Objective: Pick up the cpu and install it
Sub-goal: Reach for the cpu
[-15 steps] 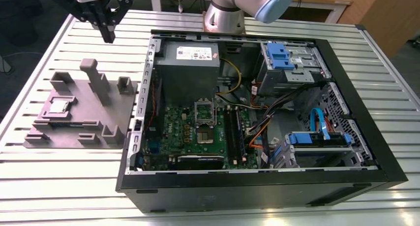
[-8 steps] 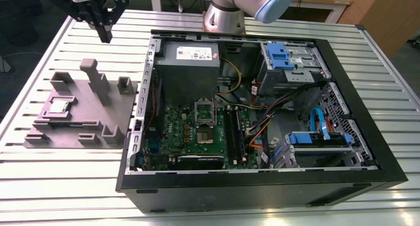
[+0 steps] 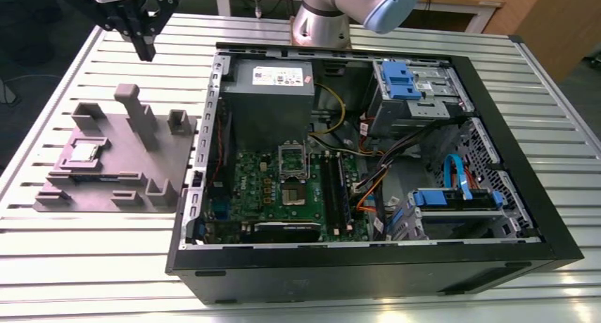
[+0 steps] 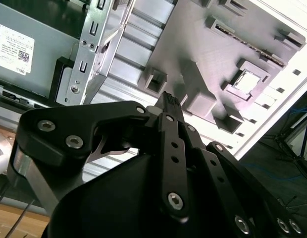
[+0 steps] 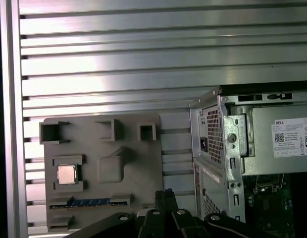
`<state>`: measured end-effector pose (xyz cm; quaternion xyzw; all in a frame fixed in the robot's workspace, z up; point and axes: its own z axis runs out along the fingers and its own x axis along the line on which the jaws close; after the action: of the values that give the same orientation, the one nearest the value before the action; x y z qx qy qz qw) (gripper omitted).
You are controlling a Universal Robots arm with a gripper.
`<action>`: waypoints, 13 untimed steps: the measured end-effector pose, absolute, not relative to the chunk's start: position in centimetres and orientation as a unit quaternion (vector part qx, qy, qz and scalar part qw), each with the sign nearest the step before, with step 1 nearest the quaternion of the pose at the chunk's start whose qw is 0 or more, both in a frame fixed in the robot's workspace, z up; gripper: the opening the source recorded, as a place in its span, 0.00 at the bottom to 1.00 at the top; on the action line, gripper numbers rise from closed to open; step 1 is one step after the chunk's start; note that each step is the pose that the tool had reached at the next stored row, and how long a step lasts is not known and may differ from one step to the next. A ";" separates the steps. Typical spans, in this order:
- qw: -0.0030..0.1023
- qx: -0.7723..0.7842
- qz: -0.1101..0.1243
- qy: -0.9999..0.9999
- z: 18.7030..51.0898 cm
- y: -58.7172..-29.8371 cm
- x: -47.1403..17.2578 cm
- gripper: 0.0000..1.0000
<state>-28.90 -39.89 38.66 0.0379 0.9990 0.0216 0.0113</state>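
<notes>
- Jaws of the gripper (image 3: pixel 146 53) look pressed together at the tips in both wrist views, with nothing between them and no gap that I can make out; they grip nothing and touch nothing.
- Fingertips (image 5: pixel 166 193) hang in the air above the slatted metal table (image 3: pixel 94 267), over the far end of the grey moulded plate (image 3: pixel 103 189), clear of its upright posts.
- Below the jaws and well apart from them, the cpu (image 3: pixel 84 152) lies flat in its square recess on that plate, silvery top up; it shows in the first wrist view (image 5: pixel 67 174) and in the second wrist view (image 4: pixel 248 82).
- No part of the gripper reaches the chip, so by my reading the pick-up has not been made.
- Nearer to the jaws than the chip, and on the opposite side of them, stands the open computer case (image 3: pixel 376 260).
- Inside it, on the green board, the silver-framed socket (image 3: pixel 295 194) sits with a dark centre; I cannot tell from here whether its cover is raised.
- No chip with a pale rim is seen in that socket, so the install looks undone as well.
- Judged from how things lie, the task stands at its very start: both the grasp and the seating are left to do.
</notes>
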 end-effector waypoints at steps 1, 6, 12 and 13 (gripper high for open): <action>0.011 0.038 0.022 0.999 38.7 -39.9 -29.0 0.10; 0.011 0.038 0.022 0.999 38.7 -39.9 -29.5 0.10; 0.011 0.038 0.022 0.999 38.7 -39.9 -30.2 0.10; 0.011 0.038 0.022 0.999 38.7 -39.9 -30.3 0.10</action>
<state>-30.28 -39.89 38.66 0.0379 0.9990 0.0216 0.0113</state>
